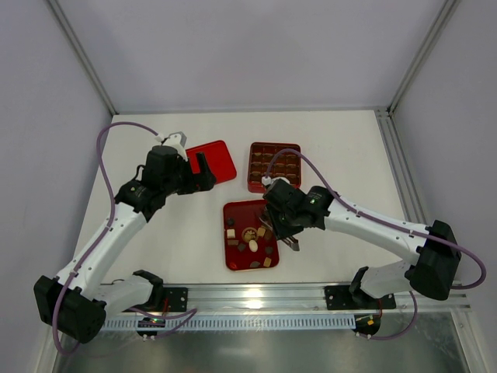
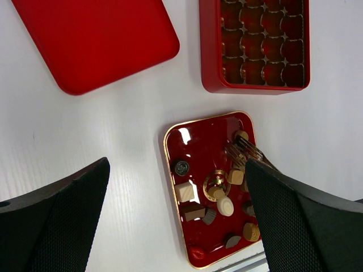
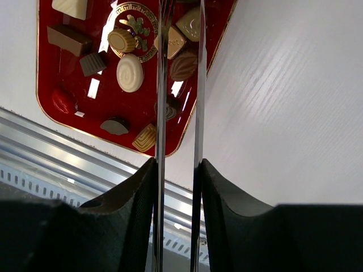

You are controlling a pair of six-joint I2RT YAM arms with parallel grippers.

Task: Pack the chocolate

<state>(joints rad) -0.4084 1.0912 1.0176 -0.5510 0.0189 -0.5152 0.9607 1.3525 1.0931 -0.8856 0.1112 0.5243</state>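
Top external: left gripper (image 1: 203, 172) hangs over the table (image 1: 342, 155) at the near left corner of the lid (image 1: 213, 162). Nothing is between its fingers. Box (image 1: 273, 189) sits far of centre, just right of the lid and apart from it. Tray (image 1: 241, 208) lies near of the box, close to the rail (image 1: 256, 295). All chocolate (image 1: 253, 245) in sight is loose on the tray: dark, tan and cream pieces, scattered. Right gripper (image 1: 283, 225) is over the tray's right edge.

Left wrist: jaws wide. The tray and its chocolate show in the gap between the two fingers, below them and well apart from both.

Right wrist: jaws narrow, clamped on a pair of tongs (image 3: 160, 85), whose two thin metal blades run out parallel with a slim gap.
- Tong tips reach over the right part of the tray.
- A tan square piece and a brown oval show in the gap near the tips; a dark round piece shows in it closer to the fingers.
- Cannot tell whether the blades touch any of them.
- Cream oval, ridged tan round, dark blocks and other pieces lie left of the blades, apart from them.
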